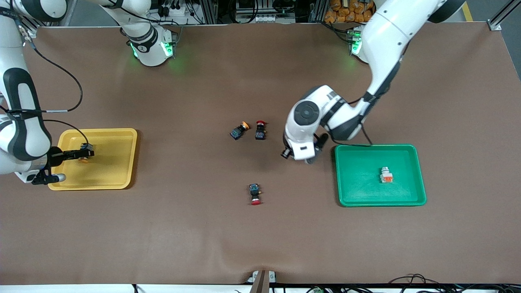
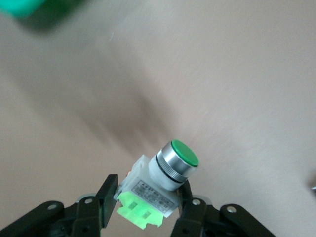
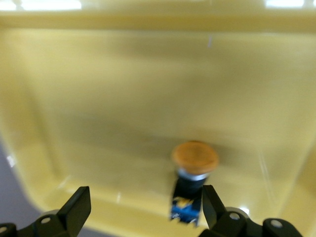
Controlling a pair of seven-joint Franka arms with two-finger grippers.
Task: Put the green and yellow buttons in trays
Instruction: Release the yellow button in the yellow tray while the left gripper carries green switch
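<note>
My left gripper [image 2: 145, 205] is shut on a white-grey button [image 2: 158, 185] with a green cap and green block. It holds the button above the bare table beside the green tray [image 1: 346, 191]; in the front view the hand [image 1: 303, 140] hides it. A white-grey button with an orange block [image 1: 386, 175] lies in the green tray. My right gripper [image 3: 145, 207] is open low over the yellow tray [image 1: 118, 138]. A black button with an orange-yellow cap [image 3: 194, 160] rests in that tray. Another yellow-capped black button [image 1: 239, 130] lies mid-table.
Two black switches with red caps lie on the brown table: one [image 1: 260, 129] beside the yellow-capped button, one [image 1: 255, 194] nearer the front camera. The right gripper [image 1: 85, 154] shows above the yellow tray's floor. Cables trail from the right arm.
</note>
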